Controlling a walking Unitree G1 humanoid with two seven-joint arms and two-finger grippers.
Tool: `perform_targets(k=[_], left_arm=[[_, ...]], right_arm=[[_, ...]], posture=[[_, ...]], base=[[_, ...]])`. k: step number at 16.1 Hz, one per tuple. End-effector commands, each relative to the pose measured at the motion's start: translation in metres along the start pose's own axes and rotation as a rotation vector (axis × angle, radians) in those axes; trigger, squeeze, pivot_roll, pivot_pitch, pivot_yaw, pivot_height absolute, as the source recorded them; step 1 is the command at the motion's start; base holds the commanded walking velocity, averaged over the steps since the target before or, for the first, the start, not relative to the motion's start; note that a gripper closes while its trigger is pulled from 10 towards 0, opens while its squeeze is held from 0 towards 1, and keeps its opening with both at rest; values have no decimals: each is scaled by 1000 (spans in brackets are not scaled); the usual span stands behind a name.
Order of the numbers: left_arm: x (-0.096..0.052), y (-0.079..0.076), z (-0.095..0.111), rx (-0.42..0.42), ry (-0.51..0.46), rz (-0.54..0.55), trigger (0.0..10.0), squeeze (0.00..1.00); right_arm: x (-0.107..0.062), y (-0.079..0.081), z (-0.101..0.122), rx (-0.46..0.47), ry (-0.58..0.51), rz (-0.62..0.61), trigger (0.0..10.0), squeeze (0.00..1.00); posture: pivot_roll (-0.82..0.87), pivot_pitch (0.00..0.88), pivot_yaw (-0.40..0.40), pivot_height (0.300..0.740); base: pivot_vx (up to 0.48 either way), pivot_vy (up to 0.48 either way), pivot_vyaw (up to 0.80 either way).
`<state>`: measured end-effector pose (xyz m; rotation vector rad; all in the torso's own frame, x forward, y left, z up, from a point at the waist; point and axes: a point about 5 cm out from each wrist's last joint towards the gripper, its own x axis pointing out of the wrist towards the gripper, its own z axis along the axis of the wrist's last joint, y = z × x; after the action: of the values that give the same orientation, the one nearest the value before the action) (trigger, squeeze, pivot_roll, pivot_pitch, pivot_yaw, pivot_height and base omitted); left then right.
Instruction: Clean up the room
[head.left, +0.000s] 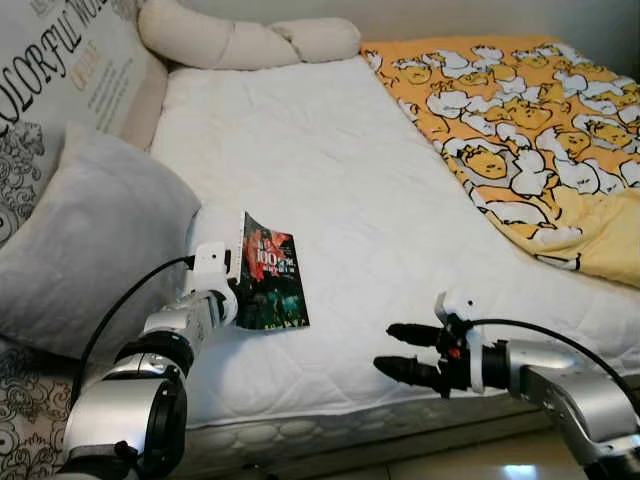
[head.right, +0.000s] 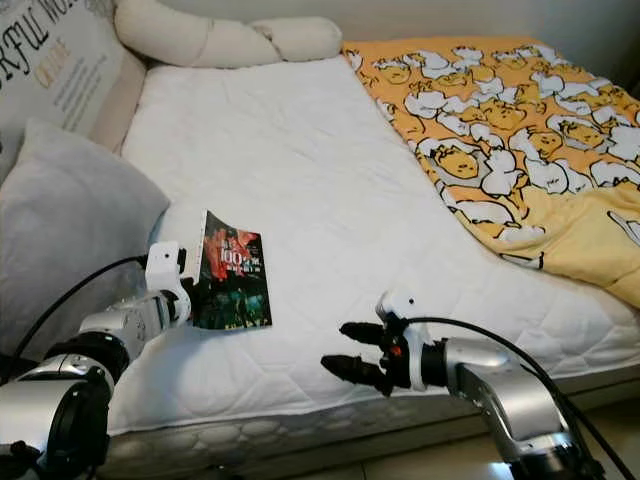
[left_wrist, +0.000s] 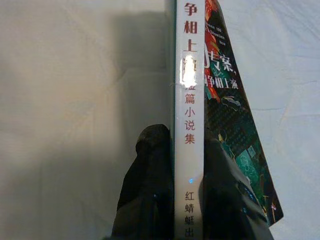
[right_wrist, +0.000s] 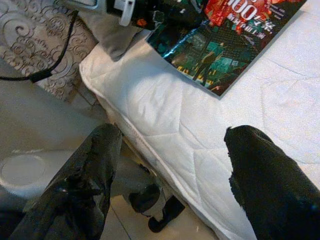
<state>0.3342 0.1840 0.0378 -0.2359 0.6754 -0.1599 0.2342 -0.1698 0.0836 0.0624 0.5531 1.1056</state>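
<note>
**Gripping book by spine at bed's near edge**

Left gripper (left_wrist: 187, 200) is clamped on a paperback book (head.left: 268, 272): one black finger (left_wrist: 147, 185) on each side of the white spine w/ red Chinese characters, seen clearly in left wrist view. Book has a dark cover w/ red and teal artwork. It sits near the front-left part of the mattress (head.left: 330, 180), spine side raised by the gripper, far edge of cover down on the white quilted sheet, so it's tilted, not flat.

Right gripper (head.left: 412, 354) hovers over the near edge of the bed, to the right of the book and apart from it, fingers spread wide, nothing between them. Right wrist view looks past both fingertips (right_wrist: 260, 170) at the mattress edge, the book cover and the pale floor (right_wrist: 30, 150) below.

Grey pillow (head.left: 95, 250) leans at the left, just beside the left arm. A printed cushion (head.left: 60, 80) w/ lettering stands behind it. Long cream bolster (head.left: 240, 40) lies across the head of the bed. Orange blanket w/ cartoon pattern (head.left: 520, 120) covers the right side, well apart from the book.
</note>
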Motion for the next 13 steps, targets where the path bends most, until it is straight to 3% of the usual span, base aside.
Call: perform_targets(k=[1, 2, 9, 10, 13], left_arm=[[0, -2, 13, 31, -40, -20, 10000, 235], [0, -4, 13, 40, -39, -39, 10000, 1000], [0, -7, 18, 102, -37, -66, 10000, 1000], [0, -6, 18, 123, -32, -58, 10000, 1000], [-2, 2, 19, 202, -20, -19, 10000, 1000]], right_arm=[[-2, 2, 1, -21, 1, 20, 10000, 0], [-2, 3, 0, -26, 0, 25, 10000, 0], [-5, 4, 3, -54, -76, -36, 10000, 0], [-13, 15, 33, -80, -97, -23, 10000, 0], [-16, 22, 51, -100, -95, -14, 10000, 0]], posture=[[-165, 0, 0, 740], [-169, 0, 2, 740], [-184, 0, 19, 740], [-186, 0, 22, 740], [-194, 0, 25, 740]], base=[[0, 0, 0], [0, 0, 0], [0, 0, 0], [0, 0, 0], [0, 0, 0]])
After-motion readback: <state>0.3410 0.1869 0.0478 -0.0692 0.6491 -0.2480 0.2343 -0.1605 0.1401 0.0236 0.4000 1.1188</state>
